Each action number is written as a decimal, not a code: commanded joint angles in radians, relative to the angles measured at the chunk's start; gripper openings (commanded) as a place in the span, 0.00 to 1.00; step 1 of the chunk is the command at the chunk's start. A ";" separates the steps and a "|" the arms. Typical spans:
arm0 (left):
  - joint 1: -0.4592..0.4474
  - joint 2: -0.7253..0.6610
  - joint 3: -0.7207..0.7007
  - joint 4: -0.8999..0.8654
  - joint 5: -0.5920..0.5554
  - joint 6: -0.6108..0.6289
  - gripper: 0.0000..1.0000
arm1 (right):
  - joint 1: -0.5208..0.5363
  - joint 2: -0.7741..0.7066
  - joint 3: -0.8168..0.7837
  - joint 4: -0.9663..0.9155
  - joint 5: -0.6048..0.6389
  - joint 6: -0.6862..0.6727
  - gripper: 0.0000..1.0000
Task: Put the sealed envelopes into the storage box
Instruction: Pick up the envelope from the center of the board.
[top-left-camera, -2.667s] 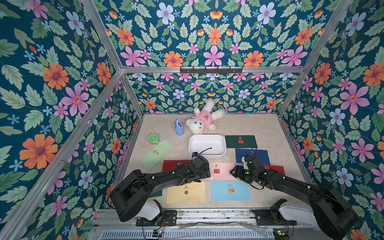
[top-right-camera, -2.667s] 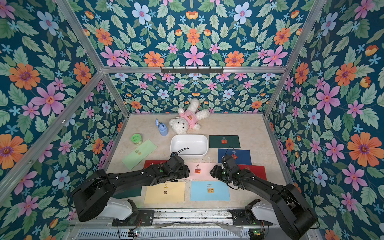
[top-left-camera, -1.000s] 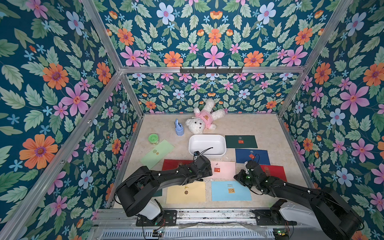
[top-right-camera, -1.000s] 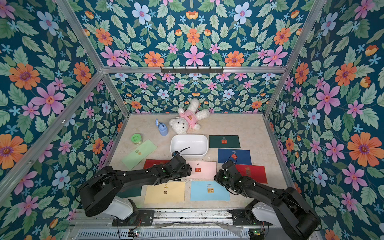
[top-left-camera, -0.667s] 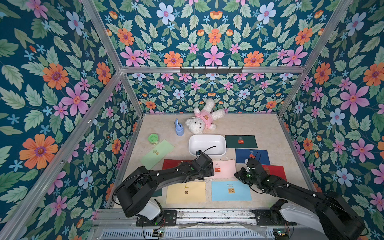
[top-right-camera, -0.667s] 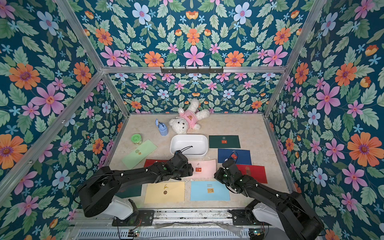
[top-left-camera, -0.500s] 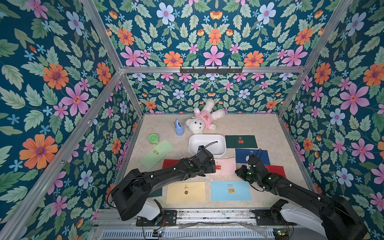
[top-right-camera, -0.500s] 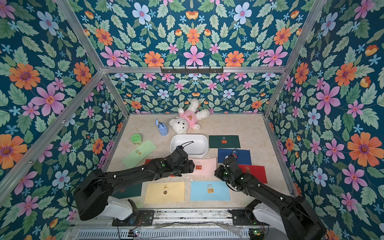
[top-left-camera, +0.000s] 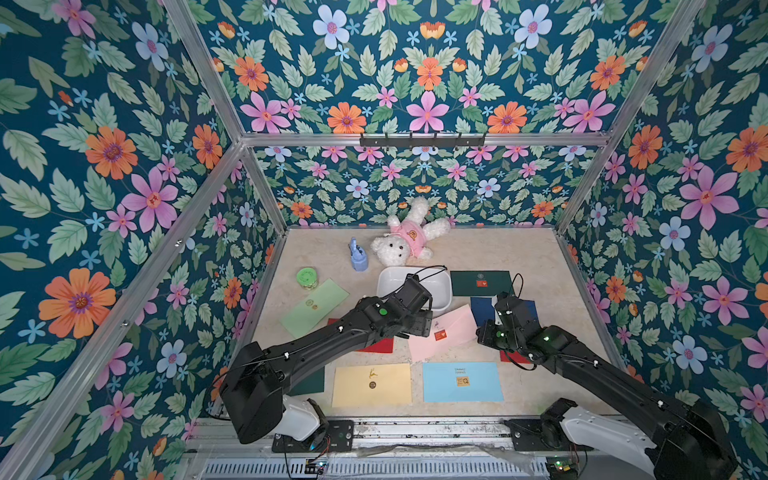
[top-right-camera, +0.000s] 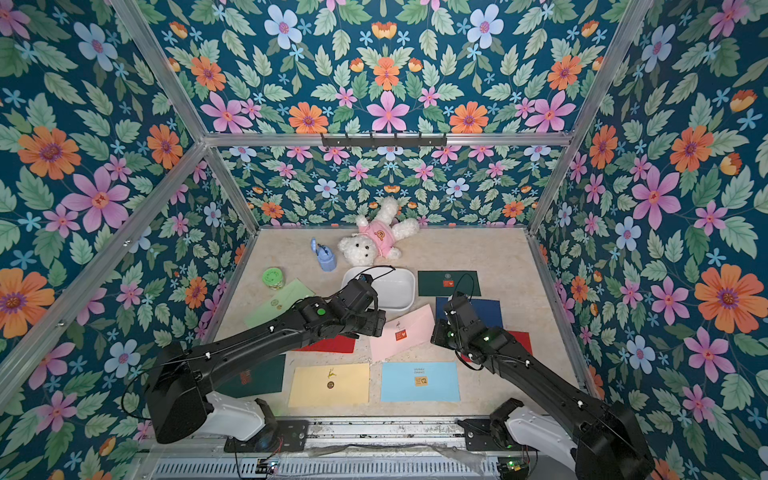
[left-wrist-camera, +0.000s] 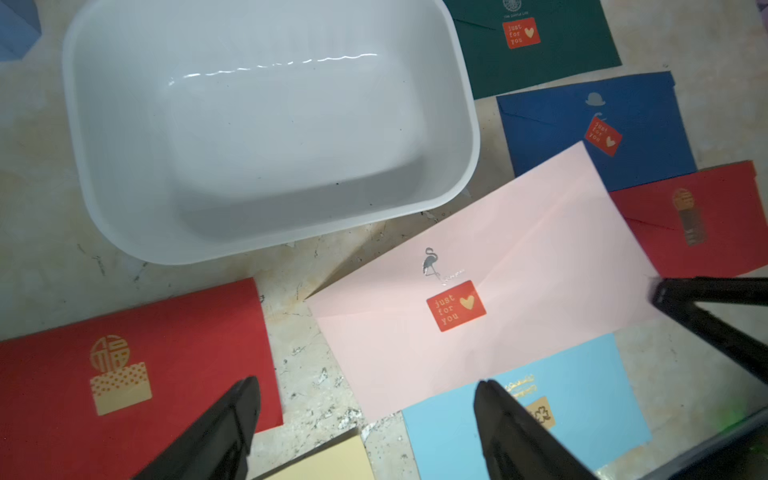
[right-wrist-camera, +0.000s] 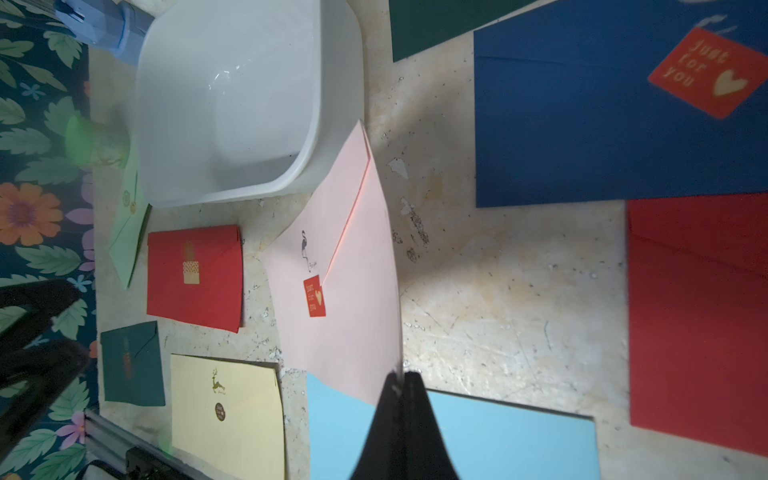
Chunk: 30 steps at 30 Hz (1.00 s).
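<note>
In both top views the pink envelope (top-left-camera: 442, 331) lies tilted just beside the empty storage box (top-left-camera: 441, 300), one corner near its rim. Left wrist view: left gripper (left-wrist-camera: 365, 409) fingers spread wide, holding nothing. Right wrist view: right gripper (right-wrist-camera: 402, 384) pinching the pink envelope's edge. Looks like pickup's in hand; next is lifting it over the rim, I'd guess.
</note>
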<state>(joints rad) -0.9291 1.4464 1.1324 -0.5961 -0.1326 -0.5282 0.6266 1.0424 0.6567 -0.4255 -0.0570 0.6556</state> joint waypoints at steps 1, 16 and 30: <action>0.009 0.004 0.015 -0.031 -0.013 0.102 0.87 | 0.001 -0.012 0.024 -0.072 0.028 -0.059 0.00; 0.185 0.089 0.112 0.102 0.417 0.637 0.81 | 0.000 -0.107 0.158 -0.052 -0.035 -0.289 0.00; 0.278 0.144 0.015 0.293 0.741 0.784 0.84 | 0.001 -0.072 0.212 0.037 -0.148 -0.342 0.00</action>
<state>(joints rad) -0.6613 1.5806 1.1515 -0.3874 0.5171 0.2161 0.6266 0.9569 0.8616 -0.4183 -0.1844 0.3359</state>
